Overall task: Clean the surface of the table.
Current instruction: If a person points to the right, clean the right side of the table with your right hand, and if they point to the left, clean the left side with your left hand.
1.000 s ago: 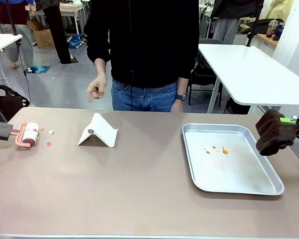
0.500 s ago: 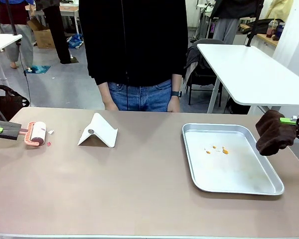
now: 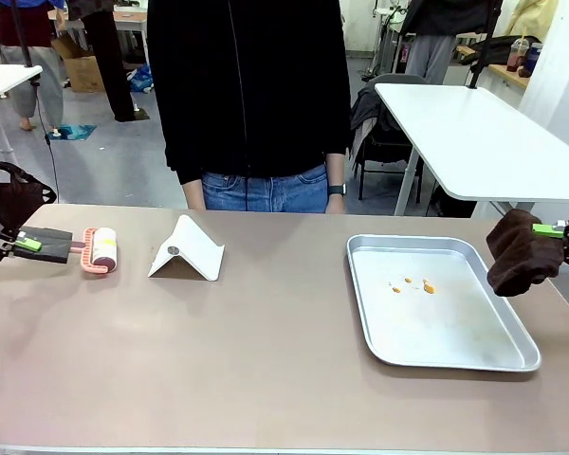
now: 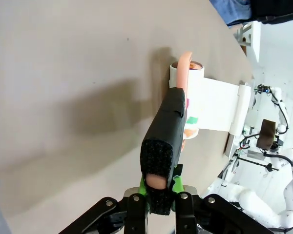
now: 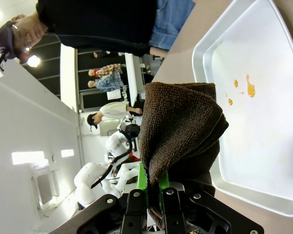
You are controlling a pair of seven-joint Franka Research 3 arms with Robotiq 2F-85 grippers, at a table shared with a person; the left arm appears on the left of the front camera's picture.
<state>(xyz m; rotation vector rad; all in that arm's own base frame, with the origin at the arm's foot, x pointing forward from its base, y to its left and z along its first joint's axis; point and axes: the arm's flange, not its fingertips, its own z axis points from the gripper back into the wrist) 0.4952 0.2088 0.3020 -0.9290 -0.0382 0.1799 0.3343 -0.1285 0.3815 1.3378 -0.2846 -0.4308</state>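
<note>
The table (image 3: 266, 379) is lying wide in front of me. My left gripper (image 3: 27, 244) is squeezing the handle of a pink lint roller (image 3: 100, 251) on its left end. My right gripper (image 3: 548, 229) is pinching a brown cloth (image 3: 520, 254) beside the metal tray (image 3: 455, 327).

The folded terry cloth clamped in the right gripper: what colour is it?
Dark brown; the folded terry cloth shows best in the right wrist view.

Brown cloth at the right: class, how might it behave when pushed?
Probably floppy: the brown cloth folds and droops from the right claw pinching it. Likely light, hanging from one pinch. Its fuzzy pile would probably drag, not slide.
</note>
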